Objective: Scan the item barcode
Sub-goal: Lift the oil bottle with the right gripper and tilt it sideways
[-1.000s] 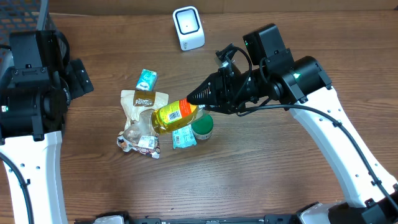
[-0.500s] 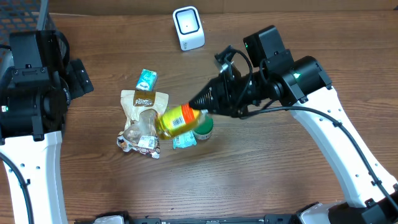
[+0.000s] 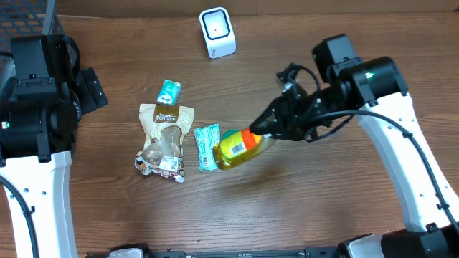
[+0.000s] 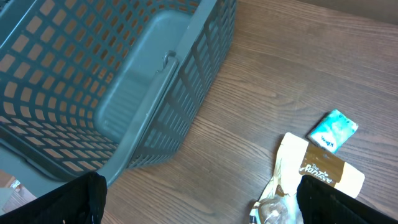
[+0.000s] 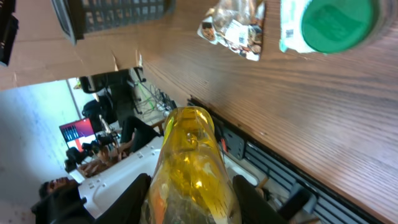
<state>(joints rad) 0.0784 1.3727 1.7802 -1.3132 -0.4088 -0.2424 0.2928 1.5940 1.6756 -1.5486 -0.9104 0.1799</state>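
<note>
Bottle (image 3: 240,147), yellow, hangs tilted over the counter (image 3: 287,208) beside a teal packet (image 3: 207,146), pinched by the right tool (image 3: 262,132); the left tool (image 4: 199,202) stands spread wide near a basket (image 4: 124,93).

You work on a brown wood-grain table (image 3: 301,208), evenly lit, with soft shadows. Along its far edge you see a tan strip (image 3: 358,6). In the right wrist view, past the table edge, you get a bright pale-blue wall (image 5: 28,124), a monitor (image 5: 76,132) glowing red, and seated people (image 5: 93,163), blurred
</note>
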